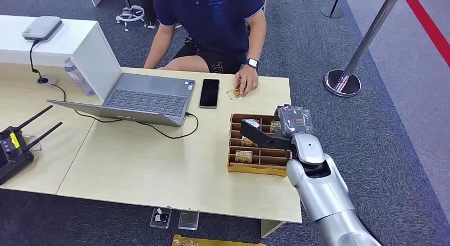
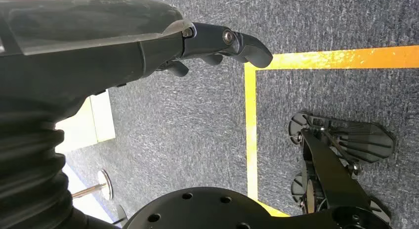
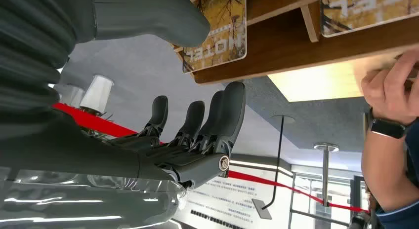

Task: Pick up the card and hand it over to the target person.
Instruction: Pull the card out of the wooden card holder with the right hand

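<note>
A brown compartment box point(image 1: 257, 150) with several yellow printed cards point(image 3: 217, 29) stands on the table's right part. My right hand point(image 1: 284, 126) hovers over the box's right side, its thumb point(image 3: 148, 14) and dark fingers point(image 3: 217, 115) spread with nothing between them. One small card point(image 1: 233, 93) lies on the table beyond the box, under the fingers of the seated person's hand point(image 1: 247, 79), which wears a watch point(image 3: 390, 126). My left hand point(image 2: 148, 46) hangs above the carpet, fingers point(image 2: 237, 41) loosely extended and holding nothing.
A black phone point(image 1: 209, 92) and an open laptop point(image 1: 146, 100) with its cable lie left of the box. A remote controller point(image 1: 13, 145) sits at the table's left edge. Stanchion posts point(image 1: 342, 81) and red tape stand on the carpet at the right.
</note>
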### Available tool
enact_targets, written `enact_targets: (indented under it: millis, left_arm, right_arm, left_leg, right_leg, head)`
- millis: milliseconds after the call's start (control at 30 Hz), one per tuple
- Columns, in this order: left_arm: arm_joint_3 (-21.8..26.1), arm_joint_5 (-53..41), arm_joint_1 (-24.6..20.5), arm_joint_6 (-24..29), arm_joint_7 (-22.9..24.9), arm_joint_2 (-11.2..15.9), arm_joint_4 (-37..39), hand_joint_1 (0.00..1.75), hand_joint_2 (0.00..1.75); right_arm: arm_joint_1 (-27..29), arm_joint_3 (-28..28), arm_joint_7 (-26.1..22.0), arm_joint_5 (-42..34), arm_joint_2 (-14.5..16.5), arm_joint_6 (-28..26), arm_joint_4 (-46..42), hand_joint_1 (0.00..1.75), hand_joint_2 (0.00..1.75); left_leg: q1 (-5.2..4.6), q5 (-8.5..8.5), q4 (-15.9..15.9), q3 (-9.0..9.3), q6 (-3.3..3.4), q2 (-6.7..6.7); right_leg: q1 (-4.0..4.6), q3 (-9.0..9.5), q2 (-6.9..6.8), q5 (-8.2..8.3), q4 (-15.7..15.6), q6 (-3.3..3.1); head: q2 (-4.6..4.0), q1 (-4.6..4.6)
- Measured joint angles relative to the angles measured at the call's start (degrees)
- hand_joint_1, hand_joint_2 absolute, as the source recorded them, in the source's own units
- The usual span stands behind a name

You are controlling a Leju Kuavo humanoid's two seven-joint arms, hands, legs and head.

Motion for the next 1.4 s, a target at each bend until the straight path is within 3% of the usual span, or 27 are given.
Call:
enact_targets:
  millis: [1400]
  left_arm:
    - [0.9,-0.6,0.0,0.0,-0.3,-0.1,0.0,0.0,1.75]
  right_arm:
    - [0.1,0.1,-0.8,0.4,0.3,-0.2,-0.5,0.93,1.75]
  left_leg:
    - [-0.01,-0.02,0.0,-0.01,0.0,0.02]
  right_leg:
    - [-0.01,-0.01,0.02,-0.02,0.0,0.0]
  head:
    - [0.0,0.0]
